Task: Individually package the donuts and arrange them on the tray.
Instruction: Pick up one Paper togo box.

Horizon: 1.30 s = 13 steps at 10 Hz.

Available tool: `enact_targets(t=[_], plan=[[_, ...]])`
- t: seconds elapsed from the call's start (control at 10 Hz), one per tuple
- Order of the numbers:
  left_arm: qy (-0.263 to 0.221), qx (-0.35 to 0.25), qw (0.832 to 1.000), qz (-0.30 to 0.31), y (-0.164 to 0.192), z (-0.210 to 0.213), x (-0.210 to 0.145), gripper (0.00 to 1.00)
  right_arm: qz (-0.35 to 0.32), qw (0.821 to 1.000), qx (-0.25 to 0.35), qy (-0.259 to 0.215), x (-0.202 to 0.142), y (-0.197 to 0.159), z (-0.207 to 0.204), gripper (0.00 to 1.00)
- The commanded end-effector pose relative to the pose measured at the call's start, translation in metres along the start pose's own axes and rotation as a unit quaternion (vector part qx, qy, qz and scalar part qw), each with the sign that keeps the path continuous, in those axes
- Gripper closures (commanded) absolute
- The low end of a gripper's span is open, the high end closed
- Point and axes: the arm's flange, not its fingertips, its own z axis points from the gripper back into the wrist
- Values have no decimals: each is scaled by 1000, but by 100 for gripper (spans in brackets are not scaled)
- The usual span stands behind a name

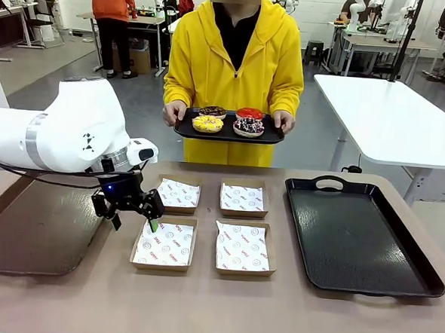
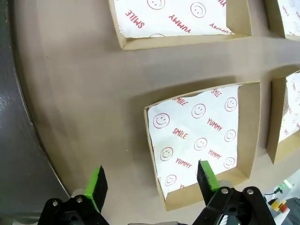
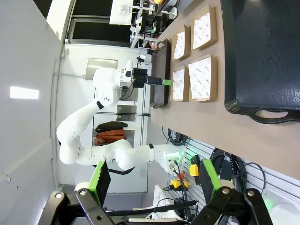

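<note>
The four donuts [image 1: 208, 124] are laid flat, holes upward, on a small tray [image 1: 185, 131] held by the person [image 1: 229, 54] at twelve o'clock; as rings, no long axis is shown; the left gripper [image 1: 134, 221] is positioned at nine o'clock of the near-left box [image 1: 164, 244], jaws fully spread, nothing gripped; the right gripper [image 3: 153, 174] is likewise spread wide, empty.

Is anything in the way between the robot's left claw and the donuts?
Nothing visible blocks it. The open left gripper hovers by the near-left box. Only the low far-left box lies between it and the donuts, which sit on a small tray that the person holds beyond the far edge of the table.
</note>
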Motion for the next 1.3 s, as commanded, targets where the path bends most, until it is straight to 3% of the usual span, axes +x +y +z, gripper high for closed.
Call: enact_targets(t=[0.0,0.6,0.9,1.2], plan=[[0,3,1000,5,7,0,1,0,6,1000,9,-2,1,0,1,0],[0,0,1000,8,8,1,3,0,6,1000,9,-2,1,0,1,0],[-9,92,994,49,-19,7,-7,0,6,1000,9,-2,1,0,1,0],[-16,96,991,89,-27,-2,-15,0,6,1000,9,-2,1,0,1,0]])
